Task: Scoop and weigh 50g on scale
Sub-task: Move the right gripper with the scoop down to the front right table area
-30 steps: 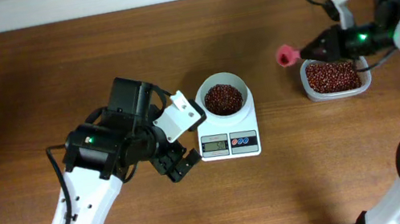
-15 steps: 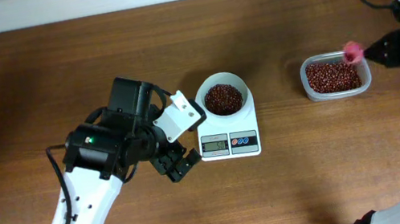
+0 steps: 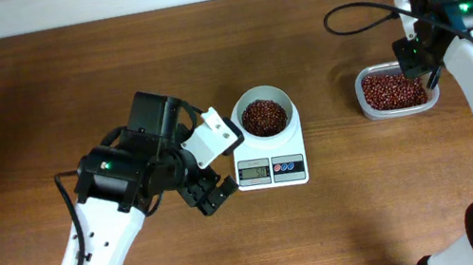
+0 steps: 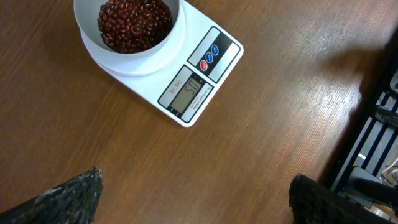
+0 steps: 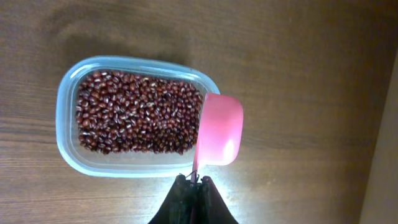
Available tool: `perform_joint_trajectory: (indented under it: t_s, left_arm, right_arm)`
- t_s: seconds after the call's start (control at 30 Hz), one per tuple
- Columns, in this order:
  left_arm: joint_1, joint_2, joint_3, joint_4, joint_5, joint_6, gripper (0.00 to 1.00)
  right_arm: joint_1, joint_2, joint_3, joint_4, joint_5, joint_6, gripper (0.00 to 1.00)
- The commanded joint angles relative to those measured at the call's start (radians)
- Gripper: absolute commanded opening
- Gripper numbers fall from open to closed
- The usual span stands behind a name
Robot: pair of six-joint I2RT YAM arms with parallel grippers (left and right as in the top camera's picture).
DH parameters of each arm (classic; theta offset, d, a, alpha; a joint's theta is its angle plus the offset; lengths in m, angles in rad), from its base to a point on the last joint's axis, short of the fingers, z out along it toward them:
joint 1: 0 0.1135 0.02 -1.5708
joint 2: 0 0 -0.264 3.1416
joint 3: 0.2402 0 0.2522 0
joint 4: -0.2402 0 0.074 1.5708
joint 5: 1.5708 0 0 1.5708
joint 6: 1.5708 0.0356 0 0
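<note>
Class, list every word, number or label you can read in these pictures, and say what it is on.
Display of the scale: digits show, too blurred to read.
Small print beside the display: too small to read.
Red and blue buttons: no legible marks.
Nothing else carries text.

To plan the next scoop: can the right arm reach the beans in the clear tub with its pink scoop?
Probably yes: the right gripper holds the scoop at the tub rim; nothing covers the beans.

Top of bowl (image 4: 86, 28) beyond frame edge
</note>
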Motion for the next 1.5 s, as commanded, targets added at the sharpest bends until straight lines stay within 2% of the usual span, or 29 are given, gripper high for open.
perform_joint_trajectory:
  t_s: [0.0, 0.1, 0.17, 0.33, 0.4, 0.47, 0.6, 0.67, 0.73, 0.8, 0.87, 0.93, 1.1, 1.27, 1.37, 1.47]
  left_arm:
    - [0.003, 0.005, -0.002, 0.002, 0.014, 0.012, 0.99]
    - [0.003, 0.005, -0.002, 0.002, 0.014, 0.012, 0.99]
    - [0.003, 0.005, -0.002, 0.002, 0.014, 0.012, 0.99]
    - [0.003, 0.005, -0.002, 0.002, 0.014, 0.012, 0.99]
    - [0.003, 0.005, -0.002, 0.002, 0.014, 0.012, 0.99]
    - [0.003, 0.005, -0.002, 0.002, 0.014, 0.012, 0.99]
    - [0.003, 0.005, -0.002, 0.002, 0.014, 0.012, 0.99]
    - [0.003, 0.005, -0.002, 0.002, 0.014, 0.012, 0.99]
    - [0.003, 0.005, -0.002, 0.002, 0.014, 0.012, 0.99]
    - [0.003, 0.005, -0.002, 0.002, 0.014, 0.012, 0.99]
    - [0.003, 0.005, -0.002, 0.002, 0.014, 0.012, 0.99]
    - [0.003, 0.005, -0.002, 0.002, 0.014, 0.012, 0.99]
    - [0.003, 0.005, -0.002, 0.002, 0.014, 0.012, 0.99]
    - [0.003, 0.005, -0.002, 0.002, 0.014, 0.012, 0.99]
    - [0.003, 0.005, -0.002, 0.002, 0.014, 0.012, 0.99]
    - [0.003, 0.005, -0.002, 0.002, 0.014, 0.012, 0.99]
  right_arm:
    - [-0.003, -0.091, 0.015, -0.038, -0.059, 0.103, 0.04]
    - [-0.083, -0.283, 0.015, -0.143, -0.334, 0.103, 0.04]
    - [-0.15, -0.38, 0.015, -0.208, -0.432, 0.115, 0.04]
    - [-0.41, -0.639, 0.005, -0.441, -0.571, 0.132, 0.04]
    - [-0.45, -0.698, -0.017, -0.482, -0.57, 0.133, 0.04]
    - [-0.507, -0.832, -0.111, -0.511, -0.591, 0.201, 0.04]
    - [-0.518, -1.052, -0.436, -0.364, -0.678, 0.319, 0.04]
    - [-0.518, -1.148, -0.667, -0.256, -0.797, 0.33, 0.04]
    - [-0.518, -1.189, -0.852, -0.153, -0.879, 0.389, 0.04]
    - [-0.518, -1.186, -1.008, -0.063, -0.879, 0.466, 0.04]
    - [-0.518, -1.185, -1.103, 0.022, -0.879, 0.5, 0.04]
    - [-0.518, -1.186, -1.172, 0.128, -0.879, 0.544, 0.04]
    - [-0.518, -1.185, -1.182, 0.29, -0.872, 0.574, 0.04]
    - [-0.518, -1.185, -1.182, 0.297, -0.86, 0.573, 0.04]
    - [-0.518, -1.185, -1.2, 0.3, -0.764, 0.573, 0.04]
    - [-0.517, -1.167, -1.225, 0.354, -0.762, 0.608, 0.04]
